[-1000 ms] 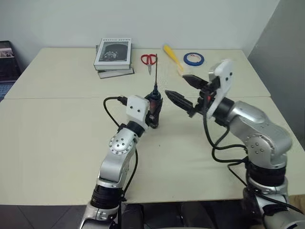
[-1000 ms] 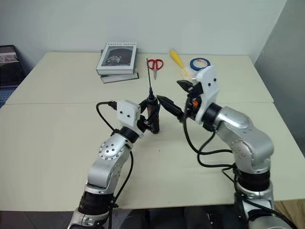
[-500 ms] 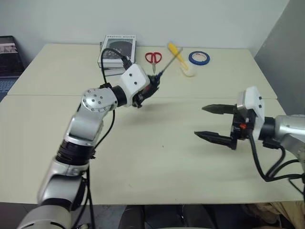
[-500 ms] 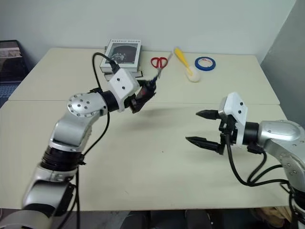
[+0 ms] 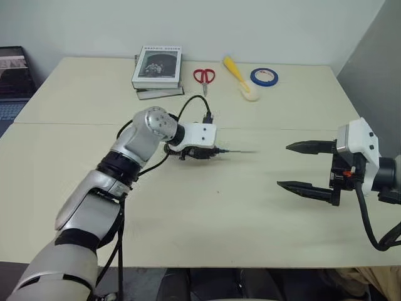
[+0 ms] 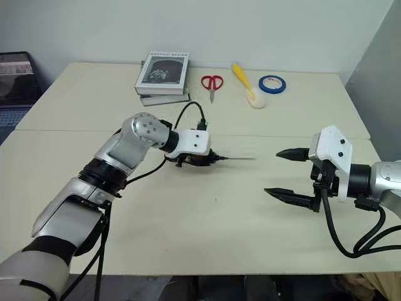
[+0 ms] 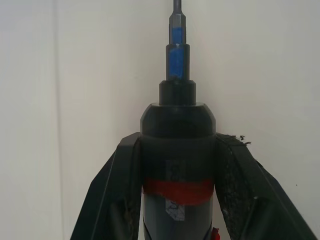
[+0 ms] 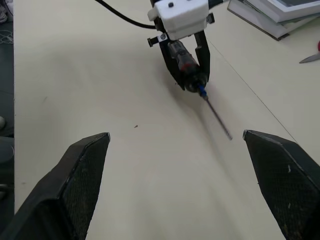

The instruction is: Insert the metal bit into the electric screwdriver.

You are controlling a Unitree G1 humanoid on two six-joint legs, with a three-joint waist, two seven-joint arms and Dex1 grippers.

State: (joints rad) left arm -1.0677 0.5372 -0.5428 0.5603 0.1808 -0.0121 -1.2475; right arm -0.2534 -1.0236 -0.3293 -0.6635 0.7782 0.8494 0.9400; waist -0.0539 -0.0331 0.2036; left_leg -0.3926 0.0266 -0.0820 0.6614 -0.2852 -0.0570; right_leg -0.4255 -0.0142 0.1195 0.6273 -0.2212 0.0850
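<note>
Thin grey metal bit [image 8: 216, 114] sits seated in the bluish nose of the pen-shaped black electric screwdriver with the red band [image 7: 177, 165], sticking out roughly level, low over the beige tabletop [image 5: 207, 219]. Left tool [image 5: 202, 152] is clenched on the screwdriver's body, pads either side of the red band. Right tool [image 5: 311, 168] is released, jaws wide apart, nothing in them, hovering well off to the right of the bit's tip. Judgement: insertion looks done or nearly so; how deep the bit is seated I can't tell. Risks from here: if it's only loosely in the socket, any tilt of the nose downward or a jolt could let it slide out onto the tabletop. Bit tip is close to the surface, so a further drop of the left arm could jam the tip into the tabletop and lever the screwdriver in the grip. The grip is on a smooth round barrel, so it may roll between the pads. Clutter at the far edge, namely stacked books [image 5: 156, 70], red-handled scissors [image 5: 203, 77], yellow-handled tool [image 5: 237, 75] and blue tape roll [image 5: 264, 76], is well clear, no collision concern.
</note>
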